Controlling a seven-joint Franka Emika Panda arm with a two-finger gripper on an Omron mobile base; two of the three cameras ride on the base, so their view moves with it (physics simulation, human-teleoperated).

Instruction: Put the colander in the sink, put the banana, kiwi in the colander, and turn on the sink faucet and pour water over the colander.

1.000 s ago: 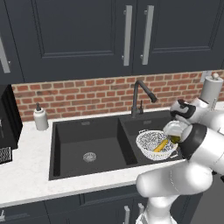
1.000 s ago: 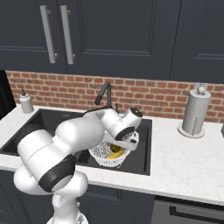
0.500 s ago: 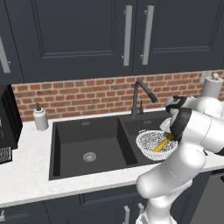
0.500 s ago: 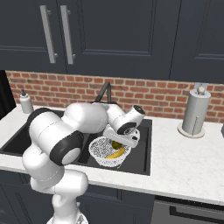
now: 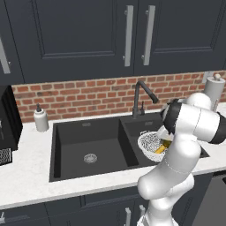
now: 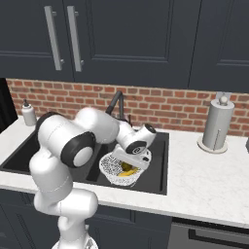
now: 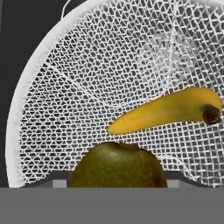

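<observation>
The white colander [image 5: 149, 142] [image 6: 113, 168] stands in the smaller right basin of the black sink [image 5: 88, 137]. The yellow banana [image 7: 166, 109] [image 6: 127, 170] lies in its mesh bowl [image 7: 87, 65]. My gripper [image 6: 130, 160] points down into the colander just above the banana. The olive-green kiwi [image 7: 117, 166] sits right at the hand, between the jaws and covering the fingertips, held over the colander's floor. The black faucet [image 5: 137, 95] [image 6: 116, 103] rises behind the basin with its spout over it; no water shows.
A white soap dispenser [image 5: 41, 120] [image 6: 28, 114] stands on the counter left of the sink. A paper towel roll [image 6: 217, 125] stands at the right by the brick wall. The large left basin [image 5: 90, 158] has a silver drain. Dark cabinets hang above.
The arm's elbow and forearm have swung up and round while the hand stayed over the colander. The banana and the colander lie as before.
</observation>
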